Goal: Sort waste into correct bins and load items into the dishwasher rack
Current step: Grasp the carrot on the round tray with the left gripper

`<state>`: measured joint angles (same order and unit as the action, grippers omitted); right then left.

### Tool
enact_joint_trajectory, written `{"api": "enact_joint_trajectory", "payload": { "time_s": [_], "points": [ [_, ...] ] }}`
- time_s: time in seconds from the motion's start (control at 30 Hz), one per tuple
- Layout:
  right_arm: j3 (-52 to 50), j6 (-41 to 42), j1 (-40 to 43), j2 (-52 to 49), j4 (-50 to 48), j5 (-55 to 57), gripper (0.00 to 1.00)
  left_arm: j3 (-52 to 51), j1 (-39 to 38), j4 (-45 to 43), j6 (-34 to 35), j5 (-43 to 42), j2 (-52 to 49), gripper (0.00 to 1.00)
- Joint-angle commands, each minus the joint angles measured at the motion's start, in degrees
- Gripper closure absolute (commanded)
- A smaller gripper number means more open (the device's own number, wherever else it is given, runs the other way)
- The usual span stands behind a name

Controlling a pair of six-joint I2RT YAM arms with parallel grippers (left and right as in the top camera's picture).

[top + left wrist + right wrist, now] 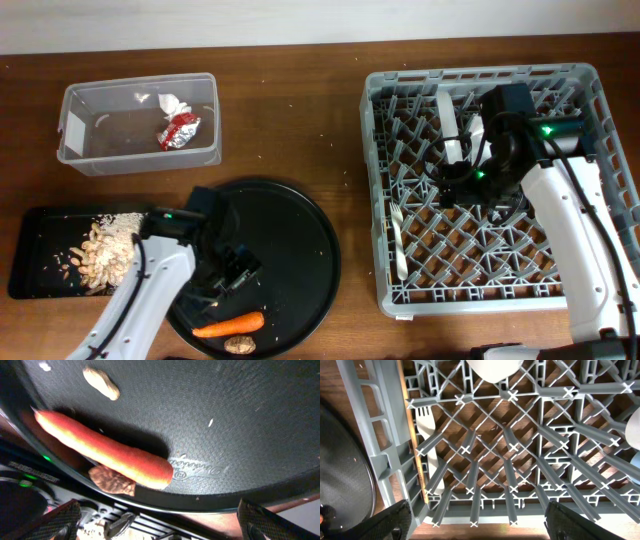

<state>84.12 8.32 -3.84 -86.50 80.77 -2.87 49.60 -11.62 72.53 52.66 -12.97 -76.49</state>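
- Overhead: grey lattice dishwasher rack [372, 200] at 3 o'clock, with a flat white plastic fork [400, 240] along its 9 o'clock wall. The right gripper [462, 190] hovers mid-rack.
- Clear tub [70, 150] at 10 o'clock holds the crinkled wrapper [180, 130] and the tissue [172, 103].
- Left wrist: smooth orange carrot [105, 452] on the pebbled round black tray [240, 420], knobbly brown lump [112, 480] just beside it. Left gripper [162, 522] is spread wide and empty.
- Right wrist: right gripper's jaws released, nothing gripped; fork at 9 o'clock among the pegs.
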Motion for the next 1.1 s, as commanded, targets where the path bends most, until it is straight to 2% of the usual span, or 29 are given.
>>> {"api": "enact_joint_trajectory", "payload": {
  "time_s": [0.0, 0.2, 0.3, 0.43, 0.47, 0.53, 0.6, 0.63, 0.7, 0.83, 1.07],
  "points": [
    [0.4, -0.5, 0.1, -0.1, 0.0, 0.3, 0.11, -4.8, -3.1, -0.9, 9.5, -2.4, 0.9, 0.01],
    [0.4, -0.6, 0.1, -0.1, 0.1, -0.1, 0.11, -15.0, -3.3, -12.1, 14.2, -1.8, 0.9, 0.01],
    [0.4, -0.6, 0.1, -0.1, 0.2, -0.1, 0.11, -18.7, -3.3, -16.0, 16.8, 2.1, 0.9, 0.01],
    [0.4, -0.6, 0.1, -0.1, 0.5, -0.1, 0.12, -21.5, -3.3, -24.1, 16.7, 4.6, 0.9, 0.03],
    [0.4, -0.6, 0.1, -0.1, 0.5, -0.1, 0.12, -21.5, -3.3, -26.7, 16.7, 5.2, 0.9, 0.16],
    [0.4, -0.6, 0.1, -0.1, 0.5, -0.1, 0.11, -21.5, -3.3, -29.1, 16.7, 5.6, 0.9, 0.31],
    [0.4, -0.6, 0.1, -0.1, 0.5, -0.1, 0.11, -21.4, -3.3, -30.2, 16.7, 5.8, 0.9, 0.41],
    [0.4, -0.6, 0.1, -0.1, 0.5, -0.1, 0.11, -21.4, -3.3, -30.1, 16.7, 6.0, 0.9, 0.51],
    [0.4, -0.6, 0.1, -0.1, 0.5, -0.1, 0.11, -21.4, -3.3, -30.4, 16.7, 6.0, 0.9, 0.63],
    [0.4, -0.6, 0.1, -0.1, 0.5, -0.1, 0.12, -20.9, -3.2, -30.3, 16.7, 6.2, 0.9, 0.72],
    [0.4, -0.6, 0.1, -0.1, 0.5, -0.1, 0.11, -16.6, -3.2, -30.4, 14.9, 9.0, 0.9, 0.71]
  ]
}}
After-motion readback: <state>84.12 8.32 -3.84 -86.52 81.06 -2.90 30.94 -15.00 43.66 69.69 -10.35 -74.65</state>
